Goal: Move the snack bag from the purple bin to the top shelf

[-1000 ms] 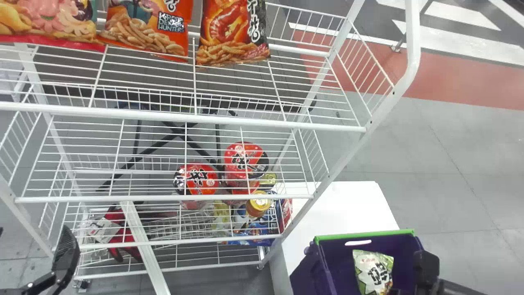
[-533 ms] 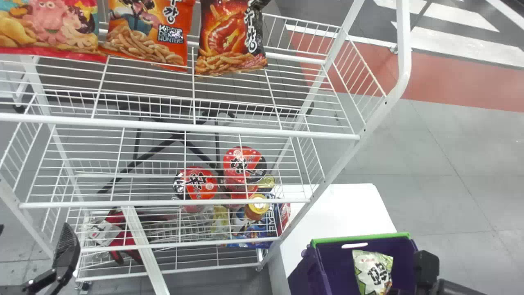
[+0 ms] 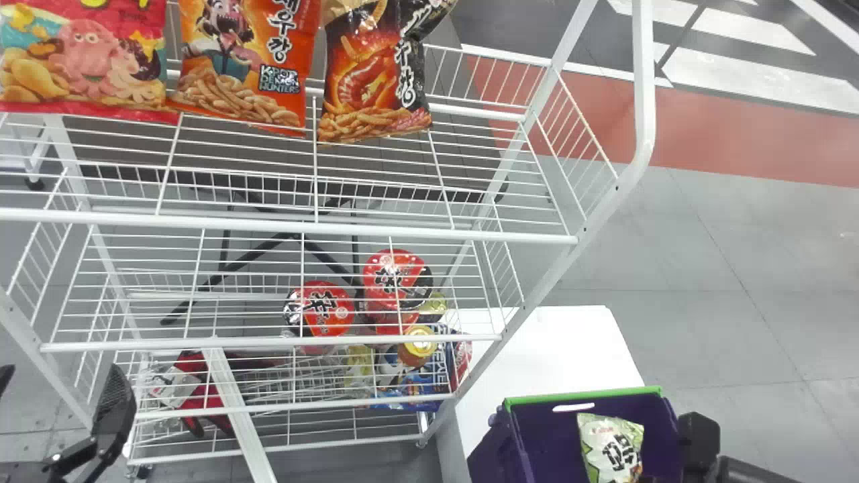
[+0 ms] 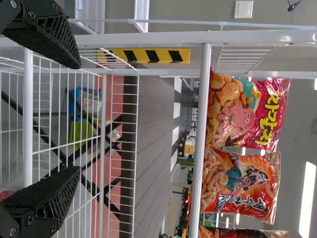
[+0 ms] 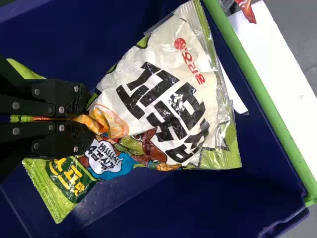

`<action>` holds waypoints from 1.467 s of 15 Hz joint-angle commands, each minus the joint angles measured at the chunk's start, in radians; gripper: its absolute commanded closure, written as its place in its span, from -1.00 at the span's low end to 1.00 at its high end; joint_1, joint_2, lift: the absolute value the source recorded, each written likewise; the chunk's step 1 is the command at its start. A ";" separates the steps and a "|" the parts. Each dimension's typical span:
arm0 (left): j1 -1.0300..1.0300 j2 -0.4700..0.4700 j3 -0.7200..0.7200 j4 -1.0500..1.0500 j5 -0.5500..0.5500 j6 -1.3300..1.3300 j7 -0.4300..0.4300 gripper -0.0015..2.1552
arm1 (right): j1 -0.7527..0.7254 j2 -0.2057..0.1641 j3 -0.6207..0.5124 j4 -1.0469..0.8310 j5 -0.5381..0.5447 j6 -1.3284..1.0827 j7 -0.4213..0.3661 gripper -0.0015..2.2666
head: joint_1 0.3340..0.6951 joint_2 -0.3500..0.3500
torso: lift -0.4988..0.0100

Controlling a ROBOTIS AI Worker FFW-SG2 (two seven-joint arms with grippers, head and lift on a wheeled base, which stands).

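The white and green snack bag (image 3: 612, 448) is inside the purple bin (image 3: 543, 429) at the head view's lower right. Beside it, at the bin's right side, is my right gripper (image 3: 698, 439). In the right wrist view, my right gripper (image 5: 86, 119) is shut on the snack bag (image 5: 168, 99), pinching its crumpled end. My left gripper (image 3: 111, 429) is at the head view's lower left, before the rack; in the left wrist view that gripper (image 4: 74, 119) is open with nothing between its fingers. The top shelf (image 3: 376, 231) holds several upright bags.
The orange bag (image 3: 245, 60) and dark shrimp bag (image 3: 376, 74) stand on the top shelf. Noodle cups (image 3: 319, 308) are on a lower level of the white rack. A white table (image 3: 557, 349) bears the bin, and the rack's right post (image 3: 644, 87) rises near it.
In the head view the rack and its bags have shifted downward, the right post and bin slightly left. The right gripper keeps nearly the same place in the picture, as does the snack bag.
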 commanded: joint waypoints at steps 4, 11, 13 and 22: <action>0.000 0.000 -0.002 -0.001 -0.003 0.006 -0.001 -0.92 | -0.006 0.000 0.000 -0.003 0.005 0.012 0.000 0.93 | 1.00 -1.00 | 0.52; 0.000 0.000 -0.003 0.001 -0.001 0.006 -0.001 -0.92 | -0.009 0.000 0.002 -0.002 0.007 0.012 0.000 0.93 | 1.00 -1.00 | 0.63; 0.000 0.000 -0.003 0.003 -0.001 0.006 -0.001 -0.92 | -0.009 0.000 0.002 -0.002 0.008 0.012 0.000 0.93 | 1.00 -1.00 | 0.66; -0.007 -0.004 -0.010 0.016 -0.003 0.003 0.001 -0.92 | -0.009 -0.001 0.011 -0.002 0.011 0.006 0.000 0.93 | 1.00 -1.00 | 0.80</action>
